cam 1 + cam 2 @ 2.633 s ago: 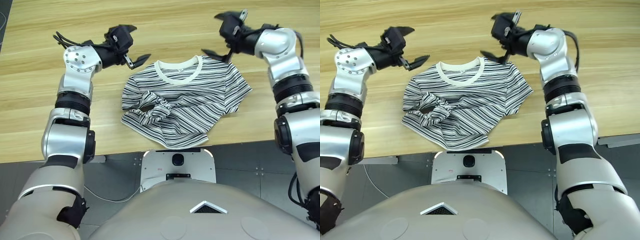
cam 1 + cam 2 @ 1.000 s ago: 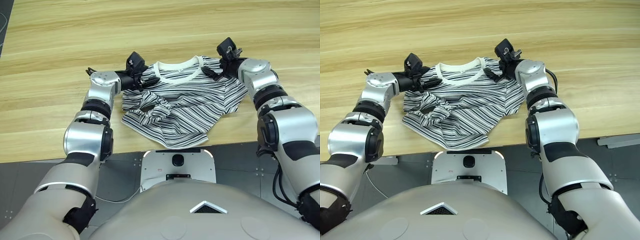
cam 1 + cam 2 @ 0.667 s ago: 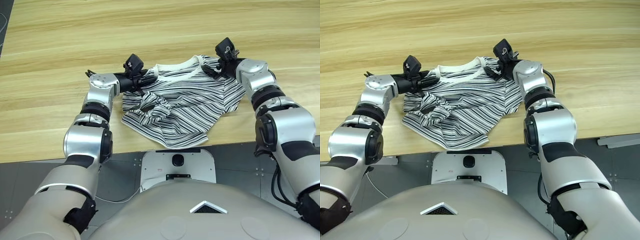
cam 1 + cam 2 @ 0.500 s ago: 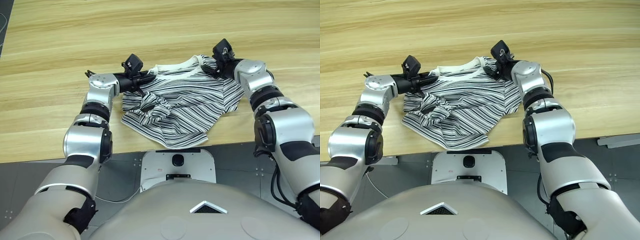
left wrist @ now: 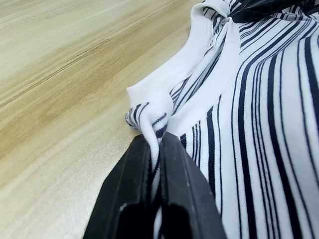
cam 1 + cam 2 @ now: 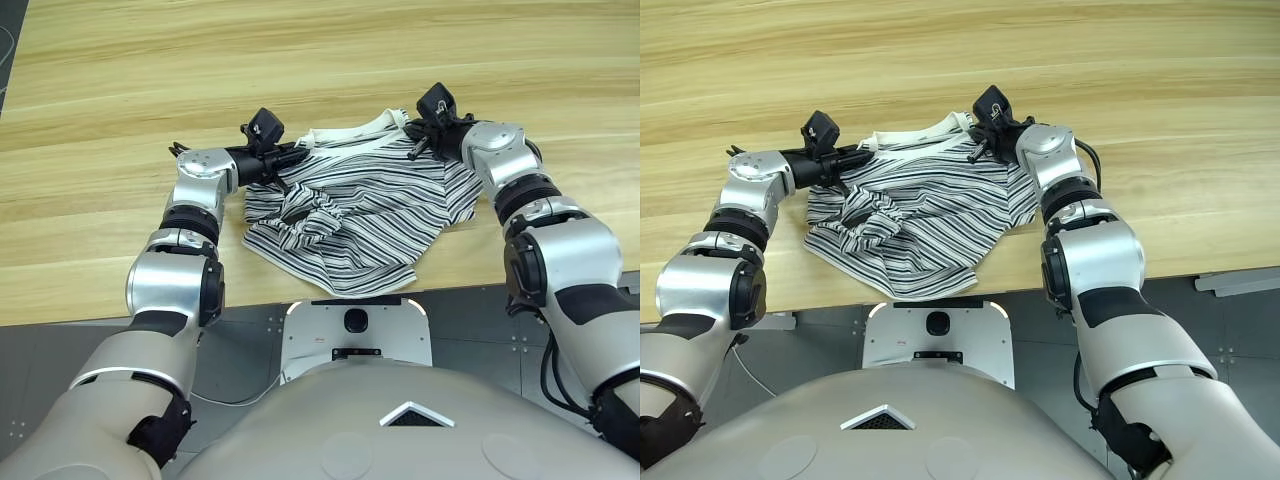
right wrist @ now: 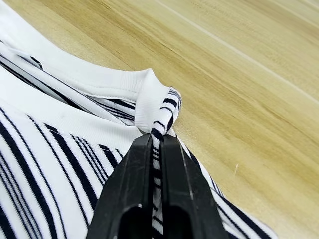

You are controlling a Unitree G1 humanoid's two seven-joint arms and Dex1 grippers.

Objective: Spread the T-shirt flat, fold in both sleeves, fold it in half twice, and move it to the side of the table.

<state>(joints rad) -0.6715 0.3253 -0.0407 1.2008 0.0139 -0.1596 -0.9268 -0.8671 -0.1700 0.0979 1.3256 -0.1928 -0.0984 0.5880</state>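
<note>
One T-shirt (image 6: 372,212) — two grippers (image 6: 291,156) (image 6: 414,146) — one table (image 6: 300,60)

The two eye views sit high on the head, facing forward and steeply down over both arms. They take in the pale wooden surface (image 6: 120,60) from its near edge to far past the black-and-white striped T-shirt (image 6: 360,215). They share almost the whole scene — the shirt simply lies further left in the right eye's frame. Each wrist view looks along its own fingers from very close, low over the wood. One looks past the black two-fingered left hand (image 5: 155,142), the other past the black right hand (image 7: 155,140) — both facing the shirt's cream collar (image 7: 99,82).
</note>
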